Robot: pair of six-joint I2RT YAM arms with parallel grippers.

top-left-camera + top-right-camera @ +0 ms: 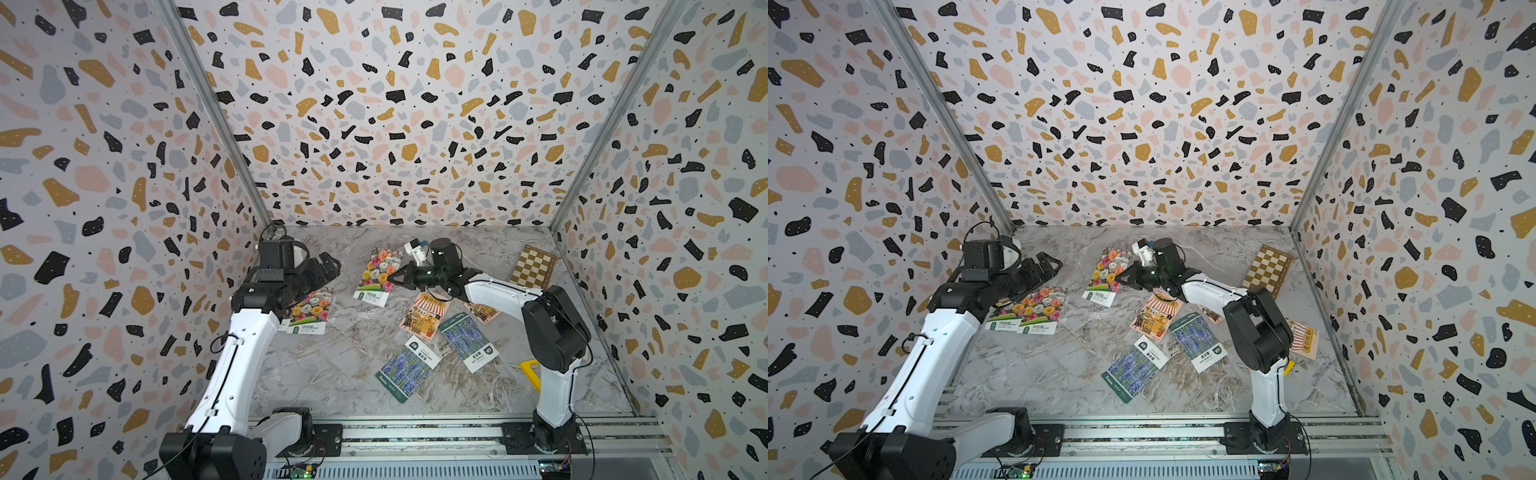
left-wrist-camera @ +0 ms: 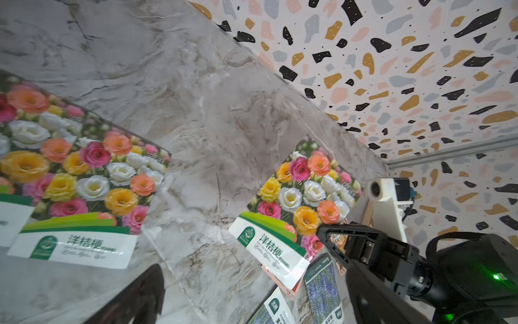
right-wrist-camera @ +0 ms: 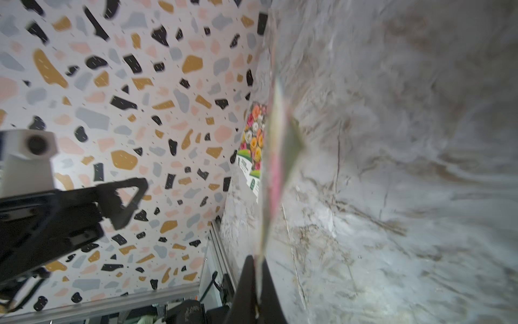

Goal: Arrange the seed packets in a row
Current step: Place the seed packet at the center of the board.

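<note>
The right fingers (image 1: 394, 278) were clamped on the 3 o'clock edge of a flower packet (image 1: 376, 270) at 11 o'clock from the desk's middle. The right wrist view showed that packet edge-on and blurred. Whether its other edge touched the desk (image 1: 332, 374) could not be told. Its white-green label (image 2: 270, 249) read 洋桔梗.

The left fingers (image 1: 331, 265) were spread wide and held nothing. They were near the 12 o'clock ends of a second flower packet (image 1: 1040, 309) and a third flower packet (image 1: 1005, 323). These two lay touching, side by side, at 9 o'clock and carried the same 洋桔梗 labels. Bare desk ran between them and the held packet.

An awning packet (image 1: 426, 316) lay at the middle, its writing unreadable. A second awning packet (image 1: 482, 311) was mostly hidden under the right arm (image 1: 498, 291). A third awning packet (image 1: 1304, 337) lay at 4 o'clock. A lavender packet (image 1: 407, 370) sat at 6 o'clock. A second lavender packet (image 1: 469, 341) at 5 o'clock touched the awning packet's edge. The lavender labels were too small to read.

A checkerboard (image 1: 533, 266) lay at 2 o'clock by the side wall. A yellow frame (image 1: 531, 370) sat at 4 o'clock, partly behind the arm. The desk showed bare from 7 to 8 o'clock and along the 12 o'clock wall.
</note>
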